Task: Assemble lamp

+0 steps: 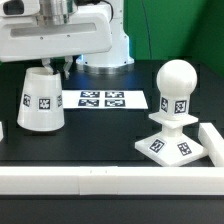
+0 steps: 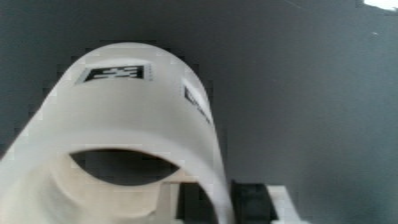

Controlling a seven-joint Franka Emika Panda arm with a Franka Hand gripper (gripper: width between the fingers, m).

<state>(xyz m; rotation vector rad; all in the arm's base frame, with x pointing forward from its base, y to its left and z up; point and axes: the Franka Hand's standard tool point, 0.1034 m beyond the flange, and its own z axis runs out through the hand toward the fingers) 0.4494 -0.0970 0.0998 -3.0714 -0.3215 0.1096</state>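
Observation:
The white cone lamp shade (image 1: 42,98) stands on the black table at the exterior view's left, narrow end up, with square tags on its side. My gripper (image 1: 56,66) comes down on its top rim. In the wrist view the shade (image 2: 134,110) fills the left and centre of the picture, and my gripper (image 2: 221,200) has one dark pad inside the opening and one outside, shut on the rim wall. The round bulb (image 1: 176,84) stands upright on its neck in the flat square base (image 1: 172,145) at the exterior view's right, apart from the shade.
The marker board (image 1: 100,99) lies flat on the table between the shade and the bulb. A white rail (image 1: 100,180) runs along the table's front edge and turns up the right side (image 1: 212,140). The arm's white base (image 1: 105,50) stands behind.

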